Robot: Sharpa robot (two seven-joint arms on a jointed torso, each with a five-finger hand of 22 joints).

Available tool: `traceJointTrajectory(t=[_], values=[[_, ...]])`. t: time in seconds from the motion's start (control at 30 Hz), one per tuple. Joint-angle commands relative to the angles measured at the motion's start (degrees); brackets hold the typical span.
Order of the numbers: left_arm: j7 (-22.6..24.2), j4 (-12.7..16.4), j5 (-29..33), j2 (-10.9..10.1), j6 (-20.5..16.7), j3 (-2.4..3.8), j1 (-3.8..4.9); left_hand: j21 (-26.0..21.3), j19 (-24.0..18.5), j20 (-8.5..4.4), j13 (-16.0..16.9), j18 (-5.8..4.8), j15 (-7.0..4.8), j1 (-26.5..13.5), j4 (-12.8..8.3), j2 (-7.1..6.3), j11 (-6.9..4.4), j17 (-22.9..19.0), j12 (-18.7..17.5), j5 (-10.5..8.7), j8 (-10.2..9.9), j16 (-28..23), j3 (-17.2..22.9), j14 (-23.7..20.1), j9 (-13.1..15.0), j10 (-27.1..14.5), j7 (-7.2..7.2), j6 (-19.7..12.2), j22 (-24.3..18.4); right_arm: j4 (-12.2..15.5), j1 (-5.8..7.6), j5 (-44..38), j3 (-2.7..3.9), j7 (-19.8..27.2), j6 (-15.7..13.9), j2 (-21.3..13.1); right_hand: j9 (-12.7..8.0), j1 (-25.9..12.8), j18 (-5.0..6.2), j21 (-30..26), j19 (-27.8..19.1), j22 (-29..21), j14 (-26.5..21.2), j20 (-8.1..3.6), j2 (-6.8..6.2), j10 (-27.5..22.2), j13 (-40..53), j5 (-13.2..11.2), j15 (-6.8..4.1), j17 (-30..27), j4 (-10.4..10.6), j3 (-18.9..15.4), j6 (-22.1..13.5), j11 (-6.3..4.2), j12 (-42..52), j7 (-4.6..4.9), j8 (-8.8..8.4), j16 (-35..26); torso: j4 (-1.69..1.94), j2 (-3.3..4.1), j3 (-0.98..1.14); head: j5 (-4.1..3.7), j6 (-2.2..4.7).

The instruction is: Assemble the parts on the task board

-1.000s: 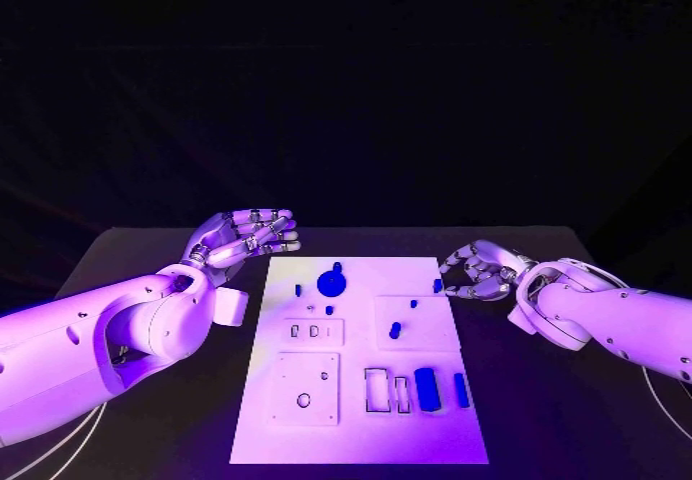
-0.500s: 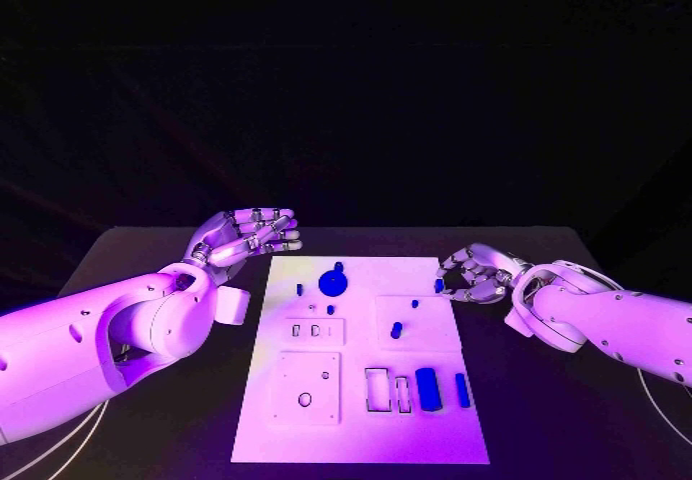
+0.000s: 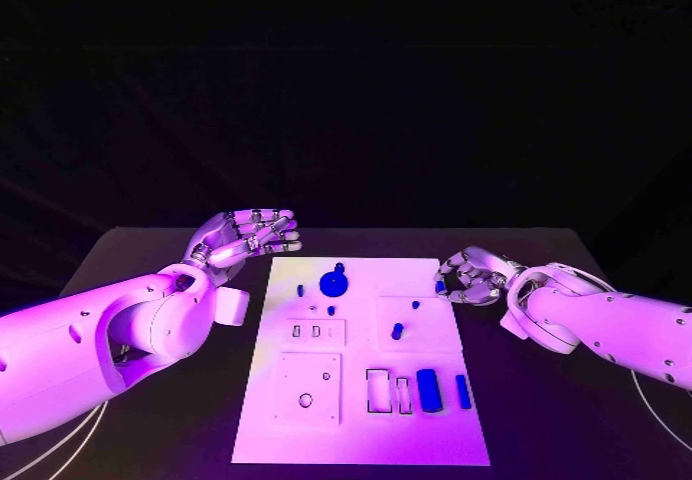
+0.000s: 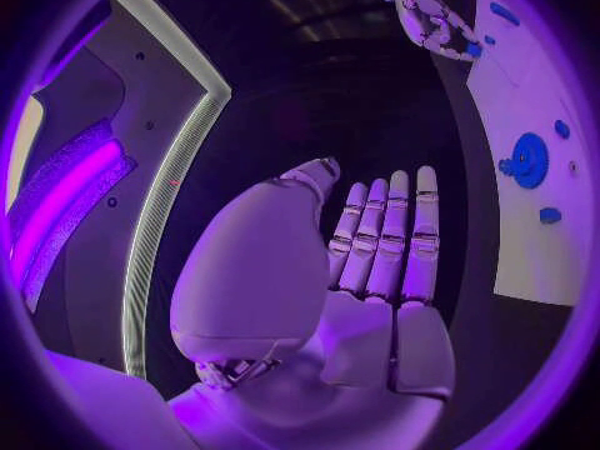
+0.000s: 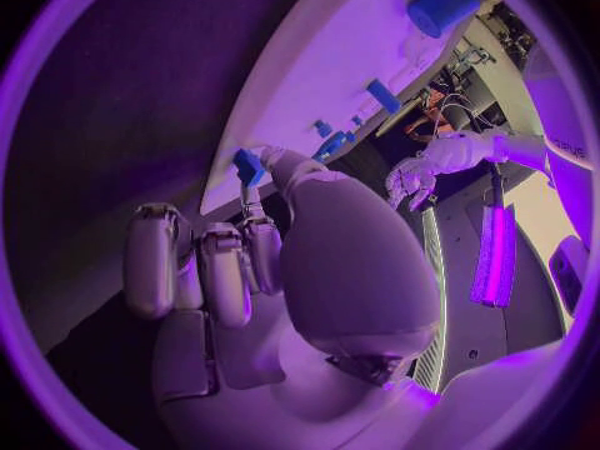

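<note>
right hand [image 3: 473,274] now nearer the task board [image 3: 361,420] edge — fingers pinching a blue part [image 5: 249,166]; left hand [image 3: 245,236] open

A black table [image 3: 577,400] lies under everything, its bare top showing dark on both sides and along the near edge. Its far edge runs straight across, with the corners cut off at a slant. Behind it hangs a black backdrop [image 3: 346,110], plain and unlit. Thin pale cables [image 3: 666,400] trail over the table near its right edge.
</note>
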Motion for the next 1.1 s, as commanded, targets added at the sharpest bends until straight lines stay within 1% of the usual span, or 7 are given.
traceJointTrajectory(t=[0.03,0.43,0.6,0.83,0.97,1.03,1.1], values=[[0.4,0.1,0.1,0.0,0.8,0.04,0.05,-0.4,0.1,0.24,0.0,0.77,-0.12,-0.1,0.1,-0.42,0.2,0.1,-0.4,-0.2,-0.3,-0.2,0.4,-0.4,0.1,0.1,1.09,-0.4,-0.1,-0.2,-0.12,-0.5,-0.02,-0.7,0.9,0.2,0.1,-0.5,-0.1,0.2,0.5,3.4,5.2,-0.1,0.36,0.4,5.6,-0.1,-0.28,11.8,0.1,0.4,0.5,0.05,0.2,0.07,0.32,0.2,-0.01,0.03,0.04,-0.02,-0.03],[0.3,0.1,0.1,0.0,0.9,0.04,0.05,-0.4,0.1,0.24,0.0,0.77,-0.12,-0.1,0.1,-0.42,0.2,0.1,-0.4,-0.2,-0.3,-0.2,0.4,-0.4,0.1,0.1,1.09,-0.4,-0.1,-0.8,-0.14,-0.8,-0.02,-1.4,0.5,0.6,0.1,-0.6,-0.13,0.3,0.6,3.5,5.3,-0.16,0.6,0.4,5.7,-0.1,-0.34,12.0,0.2,0.6,0.7,-0.01,0.3,0.02,0.41,0.3,0.01,0.0,0.14,-0.05,-0.17],[0.2,0.0,0.1,0.0,1.0,0.04,0.05,-0.4,0.1,0.25,0.0,0.78,-0.11,-0.1,0.1,-0.39,0.21,0.2,-0.4,-0.18,-0.3,-0.2,0.5,-0.5,0.1,0.1,1.12,-0.4,-0.1,-1.0,-0.14,-0.8,-0.01,-1.4,0.5,0.6,0.1,-0.6,-0.14,0.4,0.7,3.6,5.3,-0.17,0.63,0.5,5.7,-0.1,-0.35,12.0,0.2,0.7,0.7,-0.02,0.3,0.02,0.4,0.3,-0.01,0.0,0.07,-0.06,-0.18],[0.2,0.0,0.1,0.0,1.0,0.04,0.05,-0.4,0.1,0.25,0.0,0.78,-0.11,-0.1,0.1,-0.39,0.21,0.2,-0.4,-0.18,-0.3,-0.2,0.5,-0.5,0.1,0.1,1.12,-0.4,-0.1,-1.1,-0.14,-0.8,-0.01,-1.2,0.1,0.7,0.1,-0.6,-0.16,0.4,0.7,3.7,5.3,-0.2,0.77,0.5,5.8,-0.1,-0.37,12.0,0.2,0.8,0.7,-0.04,0.3,0.0,0.42,0.3,-0.05,0.01,0.08,-0.1,-0.2],[0.2,0.0,0.1,0.1,1.1,0.04,0.05,-0.4,0.1,0.25,0.0,0.78,-0.11,-0.1,0.1,-0.39,0.21,0.2,-0.4,-0.18,-0.3,-0.2,0.5,-0.5,0.1,0.1,1.12,-0.4,-0.1,-1.1,-0.14,-0.6,-0.01,-1.0,-0.6,0.8,0.3,-0.6,-0.25,0.7,1.0,4.0,5.3,-0.35,1.38,0.7,5.9,-0.1,-0.55,12.2,0.3,1.4,1.6,-0.27,0.5,-0.29,0.94,0.3,-0.05,-0.03,0.05,-0.08,-0.25],[0.2,0.0,0.1,0.1,1.1,0.04,0.05,-0.4,0.1,0.25,0.0,0.78,-0.11,-0.1,0.1,-0.39,0.21,0.2,-0.4,-0.18,-0.3,-0.2,0.5,-0.5,0.1,0.1,1.12,-0.4,-0.1,-1.1,-0.14,-0.5,-0.01,-0.8,-1.0,0.9,0.6,-0.7,-0.32,1.0,1.2,4.3,5.3,-0.52,1.67,1.0,6.2,-0.2,-0.78,12.3,0.2,1.7,2.5,-0.58,0.7,-0.68,1.6,0.4,-0.02,0.0,0.03,-0.19,-0.31],[0.2,0.0,0.1,0.1,1.1,0.04,0.05,-0.4,0.1,0.25,0.0,0.78,-0.11,-0.1,0.1,-0.39,0.21,0.2,-0.4,-0.18,-0.3,-0.2,0.5,-0.5,0.1,0.1,1.12,-0.4,-0.1,-1.1,-0.14,-0.5,0.0,-0.6,-1.6,1.0,1.0,-0.9,-0.44,1.5,1.6,4.8,5.4,-0.88,2.01,1.4,6.5,-0.2,-1.23,12.5,0.2,2.0,3.7,-1.14,0.9,-1.34,2.6,0.4,-0.01,0.02,0.02,-0.19,-0.29]])
